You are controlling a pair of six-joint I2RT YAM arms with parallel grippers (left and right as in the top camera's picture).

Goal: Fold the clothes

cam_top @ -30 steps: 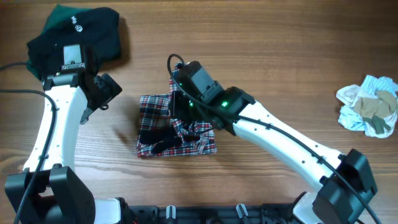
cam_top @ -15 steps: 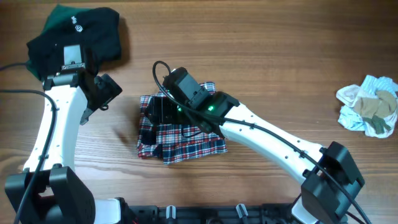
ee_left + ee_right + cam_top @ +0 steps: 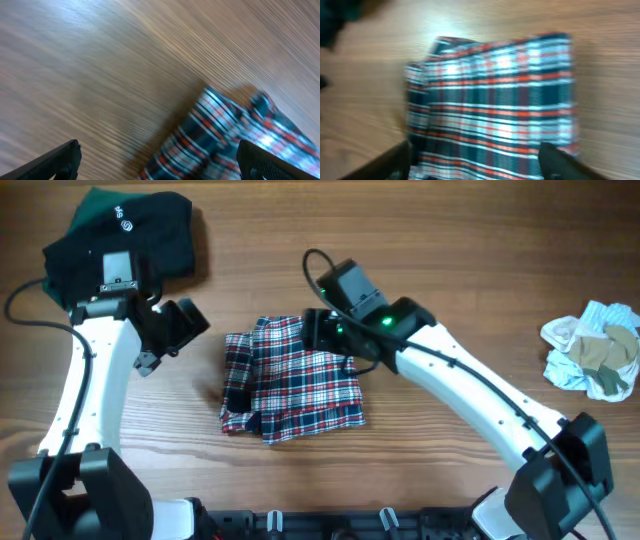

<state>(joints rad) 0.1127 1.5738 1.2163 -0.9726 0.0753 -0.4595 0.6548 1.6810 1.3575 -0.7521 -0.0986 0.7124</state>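
The plaid clothes (image 3: pixel 292 380) lie folded into a rough square at the table's middle, also seen blurred in the right wrist view (image 3: pixel 495 105) and the left wrist view (image 3: pixel 235 135). My right gripper (image 3: pixel 314 336) hovers over the garment's upper right edge. Its jaws stand open in the right wrist view (image 3: pixel 480 167), and the cloth lies flat below them, not pinched. My left gripper (image 3: pixel 178 330) hangs wide open to the left of the garment, above bare wood (image 3: pixel 160 167), holding nothing.
A dark green garment (image 3: pixel 130 230) is bunched at the back left, partly under my left arm. A crumpled heap of white, light blue and tan clothes (image 3: pixel 592 362) sits at the far right edge. The wooden table (image 3: pixel 450 260) shows bare wood at the back.
My right gripper carried a flap of the plaid garment leftwards, let go and pulled back to the right. The garment now lies flatter. My left gripper turned slightly.
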